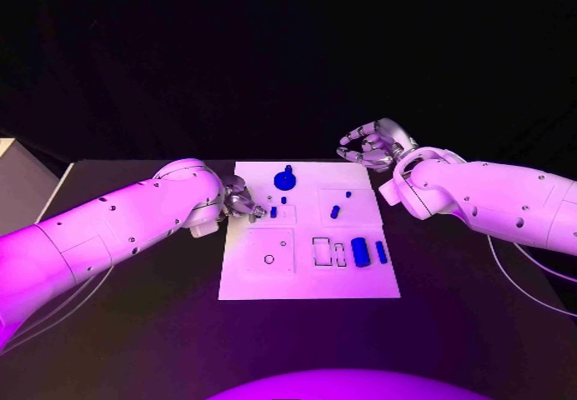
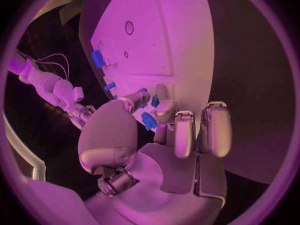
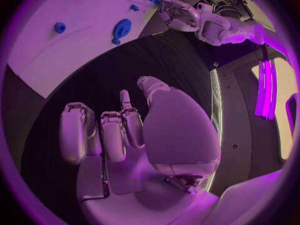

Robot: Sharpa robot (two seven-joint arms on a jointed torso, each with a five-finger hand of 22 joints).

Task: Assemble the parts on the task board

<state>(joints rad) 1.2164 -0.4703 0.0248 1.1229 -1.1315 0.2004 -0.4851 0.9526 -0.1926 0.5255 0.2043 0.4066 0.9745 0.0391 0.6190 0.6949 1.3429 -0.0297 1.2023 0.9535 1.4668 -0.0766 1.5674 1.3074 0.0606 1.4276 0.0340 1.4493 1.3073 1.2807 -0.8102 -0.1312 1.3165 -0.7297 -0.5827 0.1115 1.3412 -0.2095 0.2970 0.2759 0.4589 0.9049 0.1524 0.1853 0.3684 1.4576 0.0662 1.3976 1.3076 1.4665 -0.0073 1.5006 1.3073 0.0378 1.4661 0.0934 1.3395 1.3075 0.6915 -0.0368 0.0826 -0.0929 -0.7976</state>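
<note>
The white task board lies in the middle of the black table. My left hand is at the board's left edge and pinches a small blue part between thumb and finger; the left wrist view shows that part at the fingertips. A round blue part sits near the board's far edge. Two longer blue parts lie side by side at the right. My right hand hovers beyond the board's far right corner, fingers curled in, with nothing in them.
More small blue parts lie on the board's far half. A rectangular recess and a small round hole sit in its near half. Black table surrounds the board. A pale box edge stands far left.
</note>
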